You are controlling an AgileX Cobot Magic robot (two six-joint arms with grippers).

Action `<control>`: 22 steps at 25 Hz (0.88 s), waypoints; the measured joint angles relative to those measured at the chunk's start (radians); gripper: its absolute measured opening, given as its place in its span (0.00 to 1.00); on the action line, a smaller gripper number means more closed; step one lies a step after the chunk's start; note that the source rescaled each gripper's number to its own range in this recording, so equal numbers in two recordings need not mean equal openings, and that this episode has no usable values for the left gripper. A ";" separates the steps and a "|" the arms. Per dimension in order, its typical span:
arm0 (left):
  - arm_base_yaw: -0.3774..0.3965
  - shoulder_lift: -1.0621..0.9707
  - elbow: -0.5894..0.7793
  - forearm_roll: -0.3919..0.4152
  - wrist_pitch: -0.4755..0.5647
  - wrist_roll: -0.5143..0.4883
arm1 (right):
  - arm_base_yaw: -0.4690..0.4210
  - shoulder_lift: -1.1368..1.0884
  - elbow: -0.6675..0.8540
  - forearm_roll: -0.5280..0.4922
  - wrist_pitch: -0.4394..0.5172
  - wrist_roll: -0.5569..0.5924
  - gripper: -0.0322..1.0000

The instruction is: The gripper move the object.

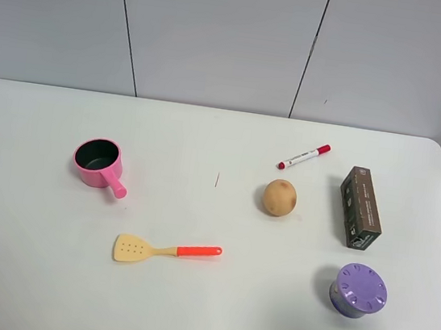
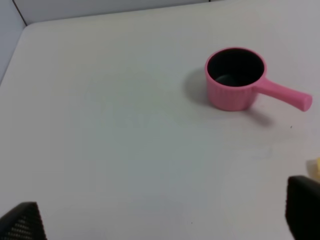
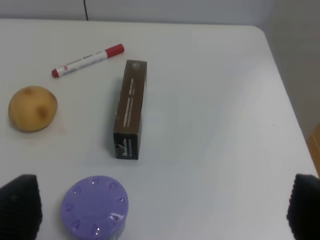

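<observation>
Carton-moving is the job, and the right gripper [image 3: 160,210] hangs above the table [image 1: 201,309] with its two dark fingertips spread wide at the edges of its wrist view, holding nothing. Nearest it in that view stands a purple ridged lid-like cup [image 3: 96,206]. Just beyond lies the object [image 3: 131,107] — a long, narrow dark brown carton with small white print, flat on its long face, one short end toward the purple cup and the other toward the red-capped marker [image 3: 88,60]. The potato [image 3: 32,108] sits beside it, apart, not touching. Farther off, on the left half of the table, are the spatula [image 1: 165,250] and the pink pot [image 1: 99,164], under the left gripper [image 2: 160,220], which is likewise open and empty.

The carton looks stiff-walled and probably light, though its contents cannot be judged; its printed card may be a little slick. A hold across the narrow width near mid-length seems best — squeezing at an end would likely let it swing or tip.
</observation>
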State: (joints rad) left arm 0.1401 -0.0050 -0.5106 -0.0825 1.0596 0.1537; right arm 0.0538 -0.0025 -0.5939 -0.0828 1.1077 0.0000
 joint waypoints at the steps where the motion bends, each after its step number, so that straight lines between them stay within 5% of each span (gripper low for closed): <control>1: 0.000 0.000 0.000 0.000 0.000 0.000 | 0.000 0.000 0.012 0.002 -0.001 0.000 1.00; 7: 0.000 0.000 0.000 0.000 0.000 0.000 | 0.000 0.000 0.089 0.083 -0.030 0.000 1.00; 22: 0.000 0.000 0.000 0.000 0.000 0.000 | 0.000 0.000 0.091 0.056 -0.037 0.040 1.00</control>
State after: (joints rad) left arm 0.1401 -0.0050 -0.5106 -0.0825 1.0596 0.1537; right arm 0.0538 -0.0025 -0.5025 -0.0272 1.0705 0.0405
